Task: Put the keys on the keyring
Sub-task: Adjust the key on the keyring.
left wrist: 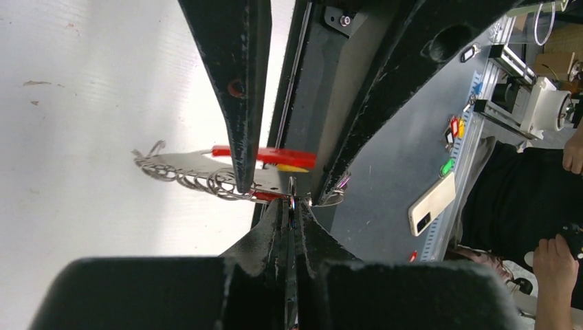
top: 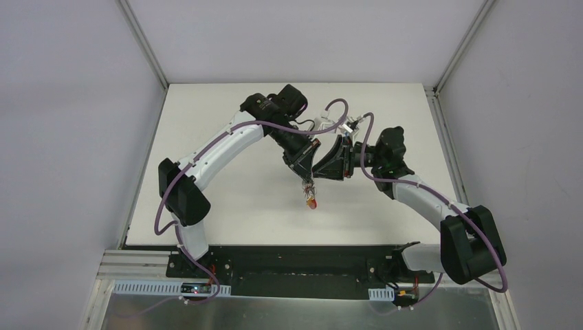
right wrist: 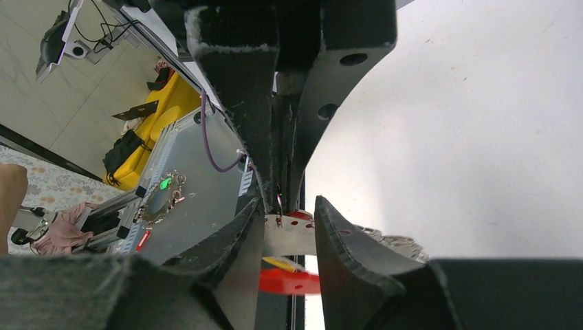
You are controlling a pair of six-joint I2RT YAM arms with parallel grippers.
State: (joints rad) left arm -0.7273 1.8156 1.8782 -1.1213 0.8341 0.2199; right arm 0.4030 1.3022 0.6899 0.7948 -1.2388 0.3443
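Both arms meet above the middle of the white table (top: 227,137). The keyring (top: 311,197) hangs between them, with a red key tag and its grey strip (left wrist: 182,165) carrying a row of metal clips. My left gripper (left wrist: 292,204) is shut on one small metal clip at the grey strip's edge (right wrist: 280,218). My right gripper (right wrist: 289,206) stands open, its fingers (right wrist: 344,254) straddling the grey strip (right wrist: 289,237). An orange-yellow key tag (right wrist: 278,263) shows between the grey strip and the red tag (right wrist: 292,282); I cannot make out any key blades.
The black base rail (top: 295,254) runs along the table's near edge. Beyond it lies a grey bench with a phone (left wrist: 432,203) and a person's hand (left wrist: 553,258). White walls close in the table's left, right and far sides.
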